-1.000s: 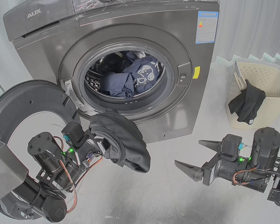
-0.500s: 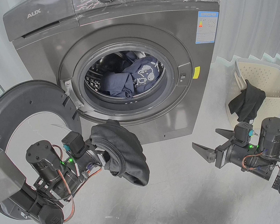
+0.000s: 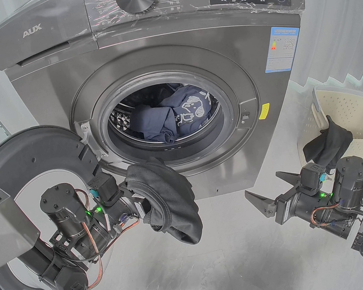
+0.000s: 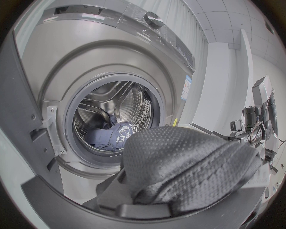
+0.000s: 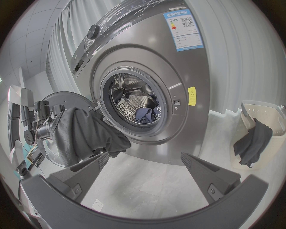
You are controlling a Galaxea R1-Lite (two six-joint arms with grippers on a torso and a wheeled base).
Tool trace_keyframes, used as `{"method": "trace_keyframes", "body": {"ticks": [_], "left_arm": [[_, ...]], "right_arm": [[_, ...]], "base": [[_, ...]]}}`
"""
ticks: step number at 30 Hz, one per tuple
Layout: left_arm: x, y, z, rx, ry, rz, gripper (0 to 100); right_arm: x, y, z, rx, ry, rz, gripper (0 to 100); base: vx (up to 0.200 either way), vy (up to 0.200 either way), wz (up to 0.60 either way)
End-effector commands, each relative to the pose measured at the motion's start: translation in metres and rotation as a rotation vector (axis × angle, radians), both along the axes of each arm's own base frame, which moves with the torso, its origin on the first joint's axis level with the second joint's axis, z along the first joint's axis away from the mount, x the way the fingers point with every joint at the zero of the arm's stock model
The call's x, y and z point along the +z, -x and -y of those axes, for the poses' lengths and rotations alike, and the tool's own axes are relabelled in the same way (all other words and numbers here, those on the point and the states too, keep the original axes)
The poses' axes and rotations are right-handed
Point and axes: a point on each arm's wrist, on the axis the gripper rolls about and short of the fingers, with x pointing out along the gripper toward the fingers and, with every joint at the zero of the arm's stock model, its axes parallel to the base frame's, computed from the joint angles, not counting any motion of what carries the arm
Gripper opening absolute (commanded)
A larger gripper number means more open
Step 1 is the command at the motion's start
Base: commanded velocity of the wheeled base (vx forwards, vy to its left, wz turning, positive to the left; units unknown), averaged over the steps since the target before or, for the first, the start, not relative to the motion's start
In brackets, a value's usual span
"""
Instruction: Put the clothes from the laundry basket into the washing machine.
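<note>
Pale pleated curtains (image 3: 342, 11) (floor-length) back a grey floor (image 3: 237, 257).

The dark garment (image 3: 168, 191) hides most of the left gripper's fingers holding it

Grey washer (image 3: 65, 80), black garment (image 3: 166, 191), cream basket (image 3: 351, 108)
</note>
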Motion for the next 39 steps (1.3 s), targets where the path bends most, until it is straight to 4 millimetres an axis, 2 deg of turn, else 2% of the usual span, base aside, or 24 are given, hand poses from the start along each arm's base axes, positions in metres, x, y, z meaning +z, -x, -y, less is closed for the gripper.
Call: {"method": "trace_keyframes", "body": {"ticks": [1,8,18,21,23,25,28,34,37,39], "left_arm": [[-0.003,-0.002,0.001,0.0,-0.003,-0.006,0],[-0.008,-0.002,0.002,0.0,-0.01,-0.02,0],[-0.01,0.002,0.009,-0.026,-0.015,-0.029,0],[-0.012,0.005,0.014,-0.041,-0.02,-0.031,0],[-0.014,0.004,0.026,-0.039,-0.006,-0.036,0],[-0.009,-0.005,0.039,-0.01,0.029,-0.008,0],[-0.015,-0.023,0.051,-0.01,0.04,0.009,0],[-0.034,-0.032,0.057,-0.032,0.033,-0.034,0],[-0.039,-0.042,0.061,-0.047,0.059,-0.041,0],[-0.048,-0.059,0.07,-0.041,0.089,-0.042,0]], "right_arm": [[-0.001,0.002,-0.003,0.014,0.003,-0.003,100],[-0.003,0.006,-0.006,0.031,0.008,-0.013,100],[-0.006,0.015,-0.012,0.071,0.019,-0.027,100],[-0.006,0.017,-0.015,0.083,0.018,-0.025,100],[-0.005,0.021,-0.018,0.097,0.017,-0.025,100],[-0.005,0.023,-0.018,0.098,0.015,-0.028,100],[-0.005,0.024,-0.018,0.09,0.01,-0.029,100],[-0.004,0.024,-0.018,0.09,0.009,-0.025,100],[-0.003,0.024,-0.018,0.092,0.008,-0.023,100],[-0.004,0.026,-0.021,0.104,0.008,-0.025,100]], "base": [[0.2,0.0,0.0],[0.2,0.0,0.0],[0.0,0.0,0.0],[0.0,0.0,0.0],[0.0,0.0,0.0],[0.0,0.0,0.0],[0.0,0.0,0.0],[0.0,0.0,0.0],[0.0,0.0,0.0],[0.0,0.0,0.0]]}}
